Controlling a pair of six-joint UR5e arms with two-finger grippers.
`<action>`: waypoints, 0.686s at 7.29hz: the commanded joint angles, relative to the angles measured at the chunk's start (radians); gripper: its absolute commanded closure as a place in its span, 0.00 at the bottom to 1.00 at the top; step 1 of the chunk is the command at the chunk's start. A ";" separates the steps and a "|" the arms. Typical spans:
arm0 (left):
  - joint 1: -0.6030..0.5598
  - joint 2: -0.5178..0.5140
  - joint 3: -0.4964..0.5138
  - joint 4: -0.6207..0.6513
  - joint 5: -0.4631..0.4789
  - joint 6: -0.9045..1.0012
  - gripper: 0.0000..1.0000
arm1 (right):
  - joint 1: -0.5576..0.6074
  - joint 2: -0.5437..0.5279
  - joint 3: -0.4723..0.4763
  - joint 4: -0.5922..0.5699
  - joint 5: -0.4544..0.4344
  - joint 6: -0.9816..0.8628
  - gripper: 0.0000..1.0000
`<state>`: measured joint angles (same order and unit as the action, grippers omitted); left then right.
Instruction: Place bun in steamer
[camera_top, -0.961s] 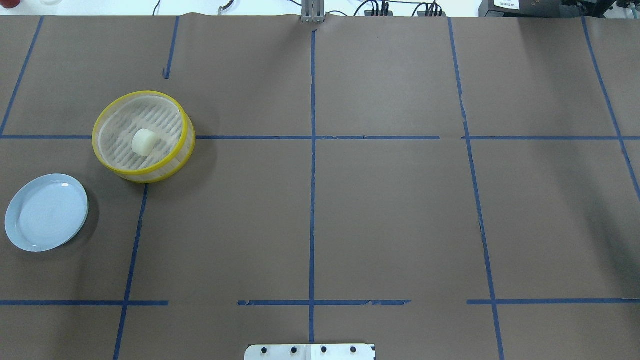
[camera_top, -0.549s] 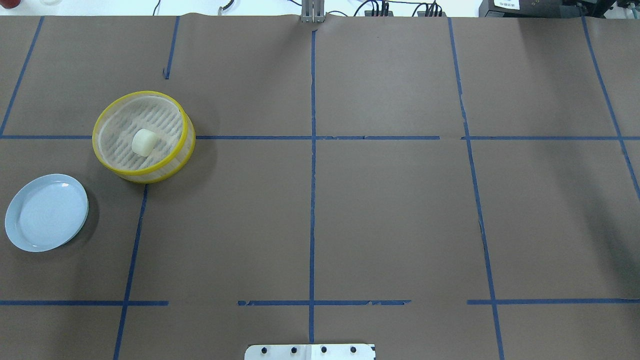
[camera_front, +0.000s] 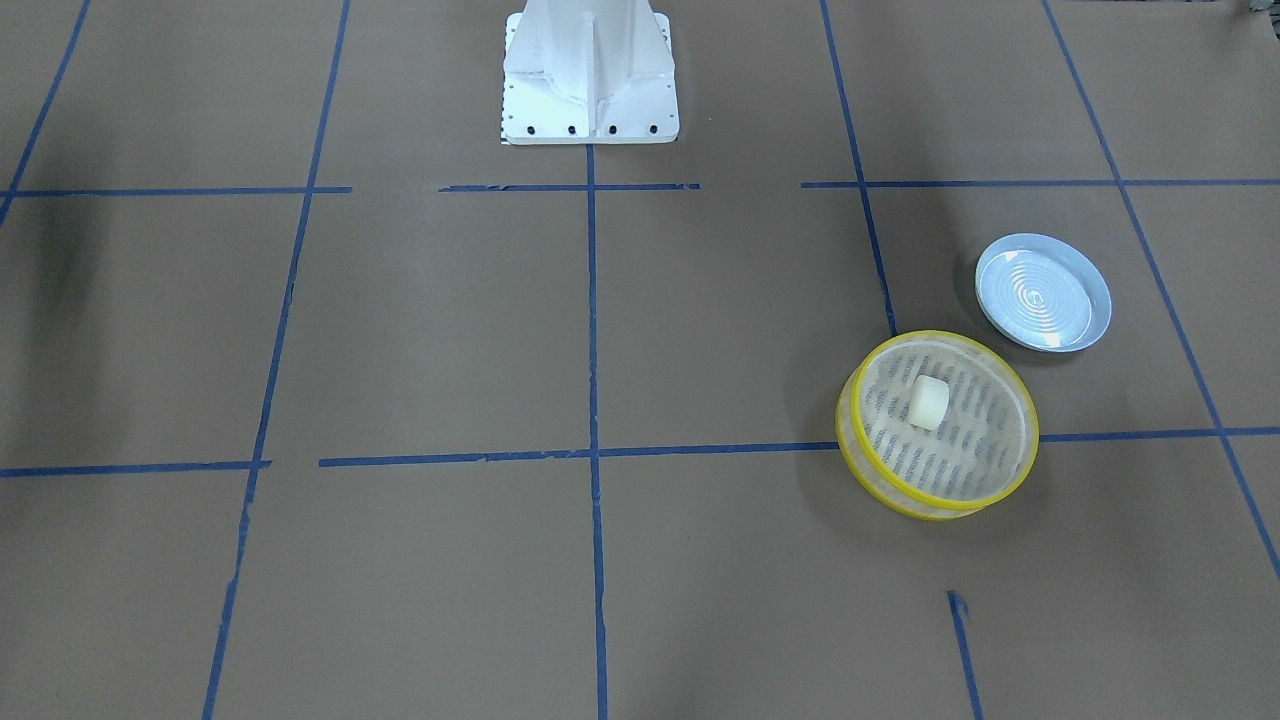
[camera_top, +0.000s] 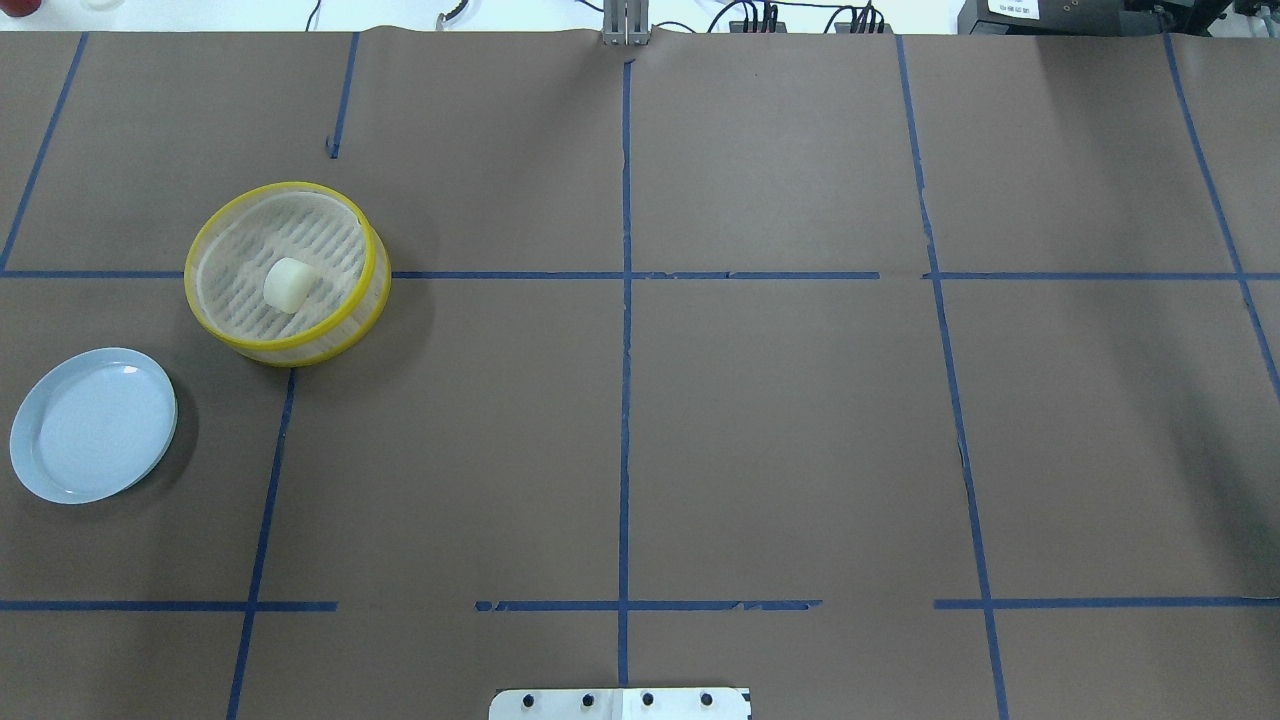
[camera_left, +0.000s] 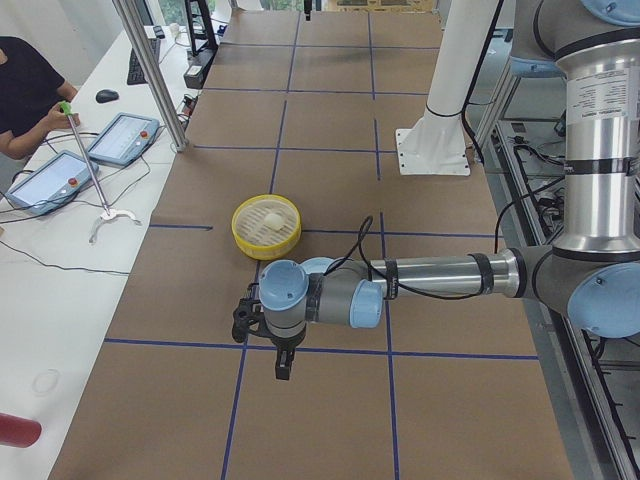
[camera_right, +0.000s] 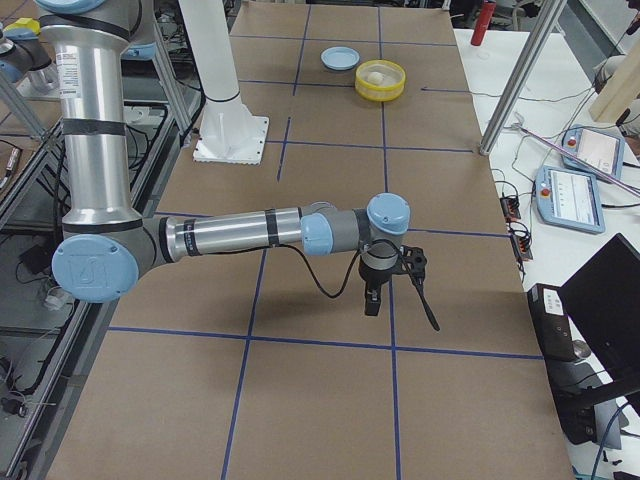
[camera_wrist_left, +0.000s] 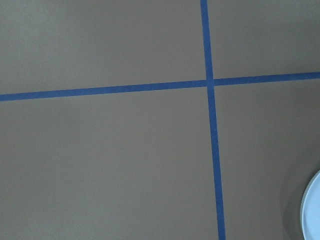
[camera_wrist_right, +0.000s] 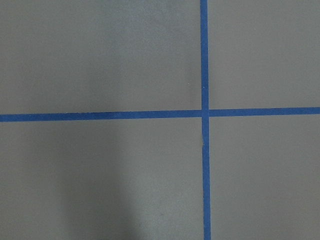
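The cream-white bun (camera_top: 287, 285) lies on the slotted floor of the yellow-rimmed steamer (camera_top: 262, 343) at the table's left, free of any gripper. It also shows in the front-facing view, bun (camera_front: 928, 402) inside steamer (camera_front: 905, 500). My left gripper (camera_left: 283, 365) shows only in the exterior left view. It hangs above bare table, well on the near side of the steamer (camera_left: 262, 238), and I cannot tell if it is open. My right gripper (camera_right: 372, 298) shows in the exterior right view, and its fingertip at the top edge of the left view, far from the steamer (camera_right: 381, 82). I cannot tell its state either.
A pale blue plate (camera_top: 92, 425) with nothing on it sits beside the steamer, toward the robot's side; its edge shows in the left wrist view (camera_wrist_left: 313, 210). A white stand is at the middle of the table's robot-side edge. Brown paper with blue tape lines covers the table.
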<state>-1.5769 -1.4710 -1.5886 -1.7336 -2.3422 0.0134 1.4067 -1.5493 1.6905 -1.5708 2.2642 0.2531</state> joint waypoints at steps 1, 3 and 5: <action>0.000 0.000 -0.002 0.000 0.000 0.000 0.00 | 0.000 0.000 0.000 0.000 0.000 0.000 0.00; -0.002 -0.003 -0.005 0.000 0.001 0.000 0.00 | 0.000 0.000 0.000 0.000 0.000 0.000 0.00; -0.008 -0.003 -0.005 0.000 0.001 0.000 0.00 | 0.000 0.000 0.000 0.000 0.000 0.000 0.00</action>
<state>-1.5817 -1.4740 -1.5933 -1.7334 -2.3409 0.0138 1.4066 -1.5493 1.6905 -1.5708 2.2641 0.2531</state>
